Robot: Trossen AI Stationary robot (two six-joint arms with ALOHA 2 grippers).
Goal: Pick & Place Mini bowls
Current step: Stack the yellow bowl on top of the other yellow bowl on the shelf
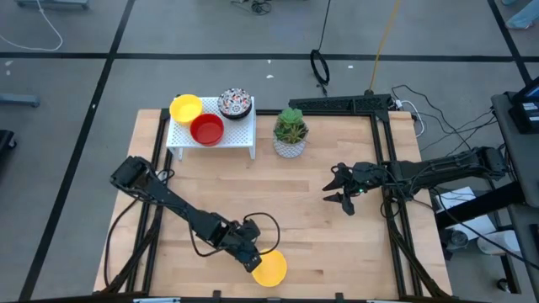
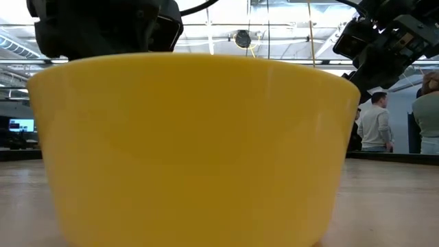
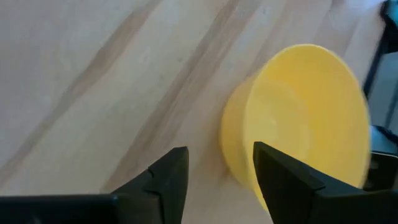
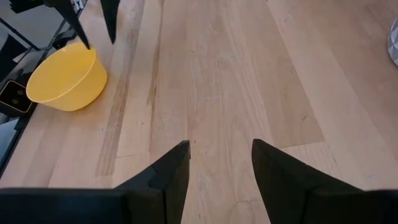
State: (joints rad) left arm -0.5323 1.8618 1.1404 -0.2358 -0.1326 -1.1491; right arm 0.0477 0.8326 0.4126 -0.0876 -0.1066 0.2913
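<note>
Two dark, slender jointed arms with black looping cables, left gripper (image 1: 250,260) and right gripper (image 1: 336,194) bearing tapered black fingers.

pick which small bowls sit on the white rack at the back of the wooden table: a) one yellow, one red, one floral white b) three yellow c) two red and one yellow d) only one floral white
a: the high view shows a glossy yellow bowl, a plain red bowl and a white floral-patterned bowl on the white rack; another yellow bowl sits alone at the table's near edge.
</note>
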